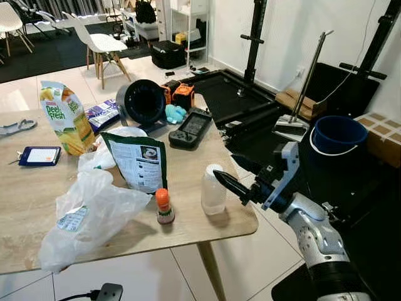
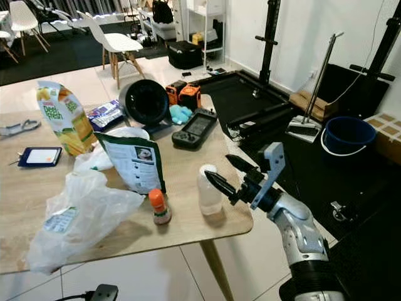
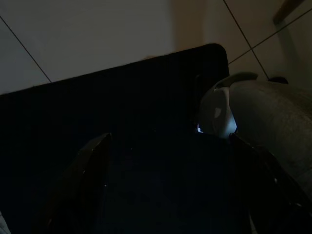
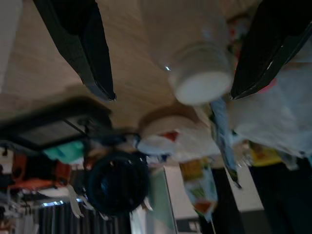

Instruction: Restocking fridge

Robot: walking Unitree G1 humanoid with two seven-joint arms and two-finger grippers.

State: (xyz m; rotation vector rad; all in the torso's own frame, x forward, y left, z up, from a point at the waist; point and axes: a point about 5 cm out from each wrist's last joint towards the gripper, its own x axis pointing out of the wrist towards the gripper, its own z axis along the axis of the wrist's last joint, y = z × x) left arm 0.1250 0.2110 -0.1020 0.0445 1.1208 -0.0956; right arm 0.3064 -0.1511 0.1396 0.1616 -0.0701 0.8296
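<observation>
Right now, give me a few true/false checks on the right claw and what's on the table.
1. The right claw is open. True.
2. It already grips the white bottle. False: its fingers are near the bottle, not closed on it.
3. The small orange-capped bottle stands upright near the table edge. True.
4. The juice carton lies flat. False: it stands upright.
5. The green pouch stands behind the orange-capped bottle. True.

Dark, murky left wrist view; white bottle [image 4: 195,58] blurred in the right one, cap in view.
</observation>
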